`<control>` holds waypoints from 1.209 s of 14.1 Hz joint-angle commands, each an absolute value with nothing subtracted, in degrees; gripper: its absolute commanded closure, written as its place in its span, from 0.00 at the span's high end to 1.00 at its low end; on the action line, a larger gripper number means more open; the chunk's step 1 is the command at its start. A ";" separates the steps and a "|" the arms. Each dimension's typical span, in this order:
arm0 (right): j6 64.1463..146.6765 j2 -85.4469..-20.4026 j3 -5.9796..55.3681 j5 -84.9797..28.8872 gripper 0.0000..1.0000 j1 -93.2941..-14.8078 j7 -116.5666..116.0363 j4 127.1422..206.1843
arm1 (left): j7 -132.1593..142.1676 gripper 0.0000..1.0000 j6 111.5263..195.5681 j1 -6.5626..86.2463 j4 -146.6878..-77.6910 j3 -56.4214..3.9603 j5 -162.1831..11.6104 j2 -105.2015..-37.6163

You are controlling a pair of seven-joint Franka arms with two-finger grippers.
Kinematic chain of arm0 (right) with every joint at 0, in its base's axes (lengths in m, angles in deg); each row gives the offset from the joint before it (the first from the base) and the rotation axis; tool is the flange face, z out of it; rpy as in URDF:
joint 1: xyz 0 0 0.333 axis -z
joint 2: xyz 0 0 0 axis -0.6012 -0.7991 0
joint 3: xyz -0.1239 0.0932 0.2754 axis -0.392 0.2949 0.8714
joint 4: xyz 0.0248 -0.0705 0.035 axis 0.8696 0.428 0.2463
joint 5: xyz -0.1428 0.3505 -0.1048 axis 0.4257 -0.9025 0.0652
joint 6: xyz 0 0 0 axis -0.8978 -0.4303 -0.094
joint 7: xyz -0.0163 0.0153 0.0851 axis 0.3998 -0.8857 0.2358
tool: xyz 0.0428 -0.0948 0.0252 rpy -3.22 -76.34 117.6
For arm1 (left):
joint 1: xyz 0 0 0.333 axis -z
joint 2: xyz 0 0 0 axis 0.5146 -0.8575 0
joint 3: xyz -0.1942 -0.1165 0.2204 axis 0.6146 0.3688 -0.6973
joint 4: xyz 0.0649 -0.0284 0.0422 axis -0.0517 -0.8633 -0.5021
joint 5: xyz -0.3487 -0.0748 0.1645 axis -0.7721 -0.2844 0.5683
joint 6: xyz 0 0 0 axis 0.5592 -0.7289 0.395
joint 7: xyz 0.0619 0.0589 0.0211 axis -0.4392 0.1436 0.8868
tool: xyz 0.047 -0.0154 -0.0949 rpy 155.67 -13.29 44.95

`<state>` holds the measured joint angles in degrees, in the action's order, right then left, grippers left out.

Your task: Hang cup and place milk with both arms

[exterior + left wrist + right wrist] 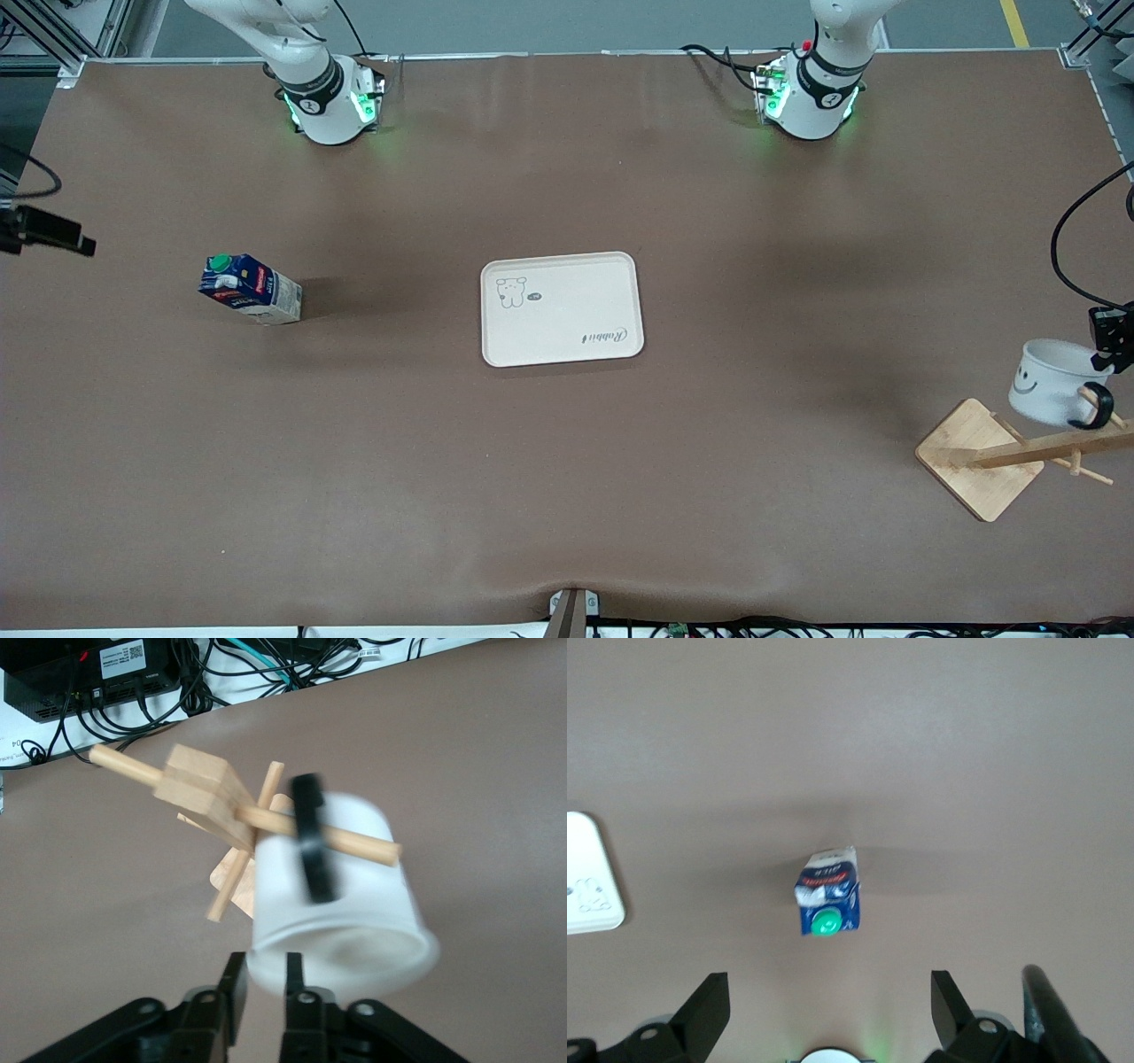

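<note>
The left jaws are slightly parted at the cup's rim, and whether they still pinch it I cannot tell; the right jaws are spread wide and hold nothing.

Front view: the left gripper [1112,341] is at the left arm's end of the worktop, touching the rim of the cup [1050,379], whose black handle [1096,406] is threaded on a peg of the wooden rack [983,456]. The milk [251,290] stands near the right arm's end, well apart from the white tray [562,308] at the worktop's middle. The right gripper is at the left edge of this view.

Left wrist view: the left gripper [262,979] has one finger on each side of the cup's [341,904] wall, and the handle [312,837] rings the peg [354,843]. To finish well, the jaws should probably open fully and draw straight off the rim, so the cup is not dragged off the peg.

Right wrist view: the right gripper [829,997] hangs high over the milk [827,893], with the tray's corner [589,877] in sight. It looks ready to descend centred on the carton.
</note>
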<state>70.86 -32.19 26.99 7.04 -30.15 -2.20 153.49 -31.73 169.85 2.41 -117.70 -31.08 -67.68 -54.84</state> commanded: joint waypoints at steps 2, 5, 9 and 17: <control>72.41 -22.52 27.51 5.81 1.00 -31.23 -1.65 162.91 | -29.94 1.00 162.71 3.80 -112.51 -29.53 -69.02 -54.93; 74.42 -23.83 27.51 6.86 1.00 -31.68 -2.17 162.56 | -16.71 1.00 153.75 4.60 -109.87 -25.77 -68.32 -53.44; 74.08 -24.45 27.51 8.36 1.00 -33.70 -1.74 161.16 | 3.79 1.00 140.48 4.60 -107.93 -19.96 -67.88 -50.36; 73.02 -24.54 27.24 8.36 1.00 -34.40 -0.25 159.84 | -1.09 1.00 129.47 4.16 -99.76 -19.07 -63.30 -50.71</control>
